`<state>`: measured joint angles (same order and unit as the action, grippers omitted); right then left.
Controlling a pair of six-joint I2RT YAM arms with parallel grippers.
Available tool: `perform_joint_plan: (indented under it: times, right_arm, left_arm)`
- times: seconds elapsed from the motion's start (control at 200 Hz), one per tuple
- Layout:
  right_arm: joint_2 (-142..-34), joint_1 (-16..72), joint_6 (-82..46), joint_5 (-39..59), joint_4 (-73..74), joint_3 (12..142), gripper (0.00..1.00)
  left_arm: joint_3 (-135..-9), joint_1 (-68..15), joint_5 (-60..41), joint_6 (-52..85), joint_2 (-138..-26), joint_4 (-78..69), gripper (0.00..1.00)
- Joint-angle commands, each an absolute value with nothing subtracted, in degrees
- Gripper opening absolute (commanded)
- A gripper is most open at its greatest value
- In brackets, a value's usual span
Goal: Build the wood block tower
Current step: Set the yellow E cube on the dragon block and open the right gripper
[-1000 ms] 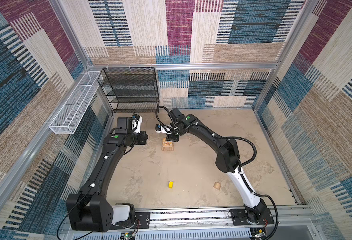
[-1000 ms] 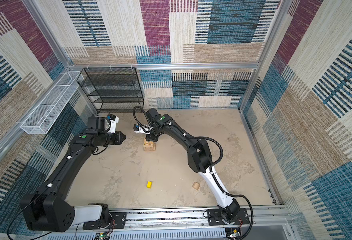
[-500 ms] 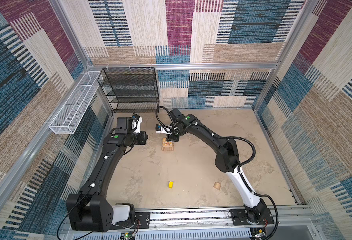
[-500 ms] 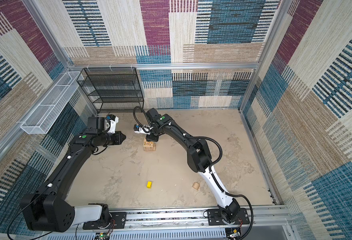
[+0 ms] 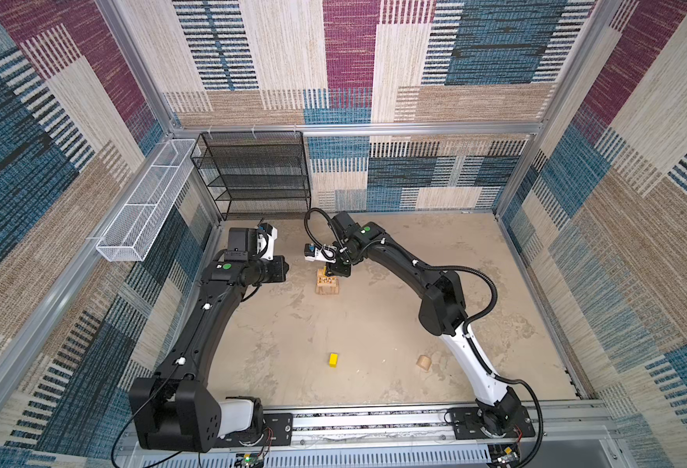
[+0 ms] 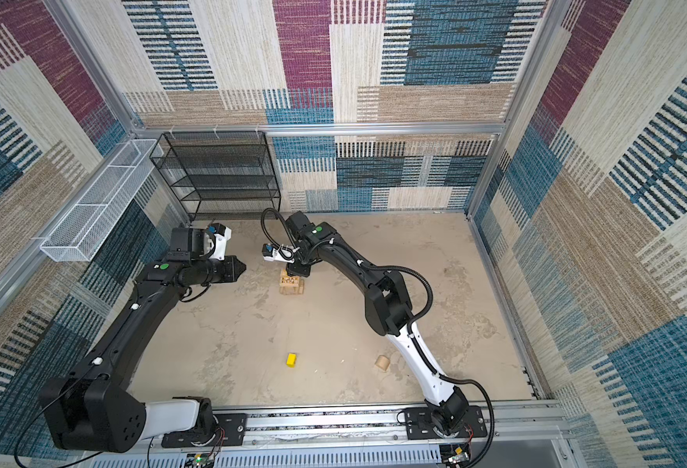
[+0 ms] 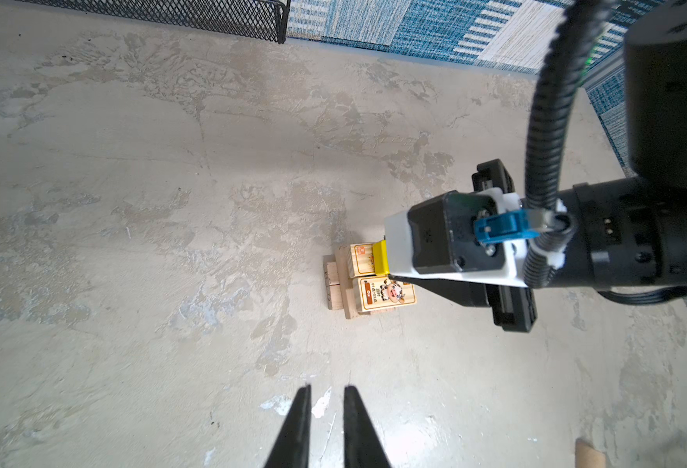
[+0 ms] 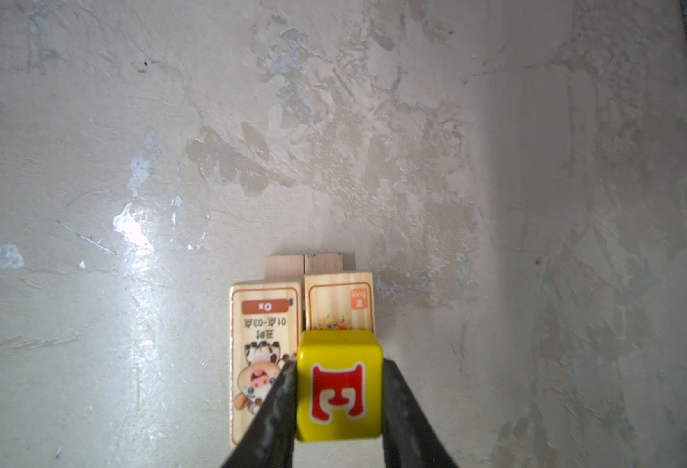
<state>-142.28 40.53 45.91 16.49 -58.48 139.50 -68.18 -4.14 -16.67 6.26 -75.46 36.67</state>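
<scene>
- Looking down on a mottled beige tabletop [image 5: 374,324], plaster-like, scuffed and patchy. Clock is read in both top views, with 12 at the back wall.
- Walls [image 5: 346,48]: woven patchwork in blue, maroon and tan.
- Black mesh shelf [image 5: 259,174] in the 11 o'clock corner. White wire basket [image 5: 143,202] on the side wall at 9–10. Metal rail [image 5: 374,421] along 6, carrying both my arm bases.
- Tower [image 5: 327,283] stands at 11 o'clock from table centre. Plain tan blocks [image 8: 303,265] form the base, with two printed oblongs side by side on top.
- Writing: the ox oblong [image 8: 263,364] reads "Ox" on a brown tag above a cartoon ox. The other oblong [image 8: 340,308] has an orange tag reading "lóng".
- My right gripper [image 8: 340,364]: jaws pressed to both sides of a yellow block [image 8: 340,397] bearing a red "E", over the lóng oblong. Cannot tell if it rests there.
- My left gripper [image 7: 327,389]: at 9 o'clock of the tower and apart from it, fingers a narrow slit apart, empty.
- Loose yellow piece [image 5: 333,359] at 6; rounded tan piece [image 5: 424,363] at 4–5.
</scene>
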Motion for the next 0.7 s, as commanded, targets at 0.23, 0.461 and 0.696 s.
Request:
perform_joint_plan:
  times: [0.23,0.461,0.696]
  right_arm:
    - [-143.0,40.61,47.21,17.63,-58.75,140.62,0.31]
    - [-143.31,40.61,47.29,17.46,-58.89,140.93,0.31]
    - [-143.09,40.6,47.29,17.11,-58.96,141.1,0.44]
  left_arm:
    - [-68.04,-4.07,-16.61,6.86,-75.33,35.85,0.19]
    - [-68.19,-3.97,-16.7,6.89,-75.28,35.85,0.19]
    - [-68.16,-3.96,-16.61,6.86,-75.23,35.85,0.2]
